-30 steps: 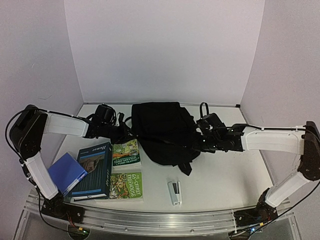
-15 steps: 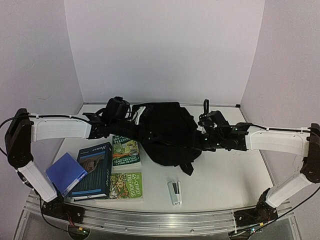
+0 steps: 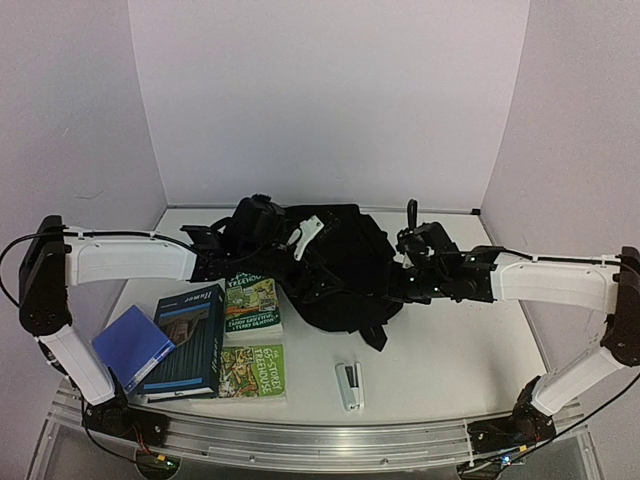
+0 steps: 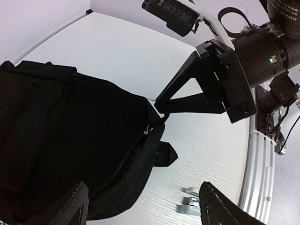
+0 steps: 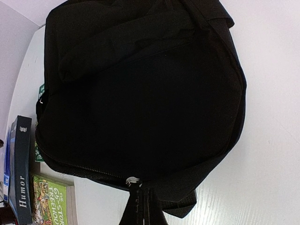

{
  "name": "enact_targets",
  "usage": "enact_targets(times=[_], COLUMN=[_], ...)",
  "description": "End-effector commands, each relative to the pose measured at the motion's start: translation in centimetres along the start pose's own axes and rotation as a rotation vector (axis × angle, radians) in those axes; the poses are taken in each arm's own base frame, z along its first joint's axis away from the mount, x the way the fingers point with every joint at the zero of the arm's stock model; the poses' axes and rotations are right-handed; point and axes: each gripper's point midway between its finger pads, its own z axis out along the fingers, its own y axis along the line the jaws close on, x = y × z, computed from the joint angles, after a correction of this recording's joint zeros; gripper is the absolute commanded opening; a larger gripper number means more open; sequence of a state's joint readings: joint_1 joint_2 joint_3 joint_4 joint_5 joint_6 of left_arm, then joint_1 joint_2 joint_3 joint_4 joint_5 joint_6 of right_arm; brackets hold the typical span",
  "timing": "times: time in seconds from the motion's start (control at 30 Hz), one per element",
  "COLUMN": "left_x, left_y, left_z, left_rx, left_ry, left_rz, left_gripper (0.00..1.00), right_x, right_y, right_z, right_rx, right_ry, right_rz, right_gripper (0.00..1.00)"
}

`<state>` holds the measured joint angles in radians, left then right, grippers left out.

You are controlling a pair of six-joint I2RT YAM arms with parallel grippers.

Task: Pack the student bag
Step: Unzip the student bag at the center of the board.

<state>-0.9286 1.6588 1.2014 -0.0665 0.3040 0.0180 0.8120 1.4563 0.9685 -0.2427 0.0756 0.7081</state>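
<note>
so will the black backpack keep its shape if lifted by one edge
Probably not: the backpack lies slumped and creased, so it would likely sag. It looks flat, so probably light. Pushed, it may bunch up.

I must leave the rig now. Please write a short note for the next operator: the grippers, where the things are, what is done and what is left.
Left gripper: open, empty, over the bag's left side.
Right gripper: shut on the zipper pull at the bag's right side.
Things: the bag lies at the far middle of the table. Humor book, green books, blue item and stapler lie on the table outside it.
Done: nothing packed; the zipper looks closed, but I cannot be sure.
Left: probably open the zipper, load the items, close it.
</note>
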Motion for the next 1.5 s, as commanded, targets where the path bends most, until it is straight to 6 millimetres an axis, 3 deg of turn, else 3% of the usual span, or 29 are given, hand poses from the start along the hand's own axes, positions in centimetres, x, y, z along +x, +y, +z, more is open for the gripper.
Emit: enact_targets(times=[0.0, 0.23, 0.43, 0.63, 0.7, 0.8, 0.93, 1.03, 1.47], left_x=[-2.8, -1.2, 0.5, 2.3, 2.7, 3.3, 4.8, 6.0, 9.3], left_y=[0.3, 1.0, 2.2, 1.6, 1.6, 1.9, 2.2, 2.1, 2.3], left_z=[1.3, 4.9, 6.2, 6.6, 6.7, 6.8, 6.6, 6.4, 3.6], left_rx=[0.001, 0.033, -0.009, 0.037, 0.040, 0.023, 0.006, 0.011, -0.061], left_ry=[-0.093, -0.032, 0.000, 0.032, 0.043, 0.069, 0.131, 0.171, 0.186], left_rz=[0.208, 0.245, 0.250, 0.199, 0.183, 0.158, 0.117, 0.078, -0.038], left_gripper=[0.82, 0.82, 0.82, 0.80, 0.73, 0.52, 0.16, 0.02, 0.00], right_x=[-0.7, -0.9, -0.8, -0.8, -0.7, -0.8, -1.3, -1.4, -2.7], right_y=[0.1, 0.2, 0.1, -0.1, -0.1, -0.4, -2.4, -3.4, -8.7], right_z=[-0.8, -1.2, -1.3, -1.1, -1.0, -0.8, -1.0, -1.1, -1.0], right_rx=[-0.022, -0.030, -0.031, -0.023, -0.019, 0.000, 0.092, 0.127, 0.282], right_ry=[-0.031, -0.041, -0.041, -0.041, -0.039, -0.049, -0.101, -0.123, -0.188], right_rz=[0.025, 0.038, 0.042, 0.045, 0.043, 0.051, 0.112, 0.146, 0.211], right_gripper=[0.00, 0.00, 0.00, 0.00, 0.00, 0.00, 0.00, 0.00, 0.00])
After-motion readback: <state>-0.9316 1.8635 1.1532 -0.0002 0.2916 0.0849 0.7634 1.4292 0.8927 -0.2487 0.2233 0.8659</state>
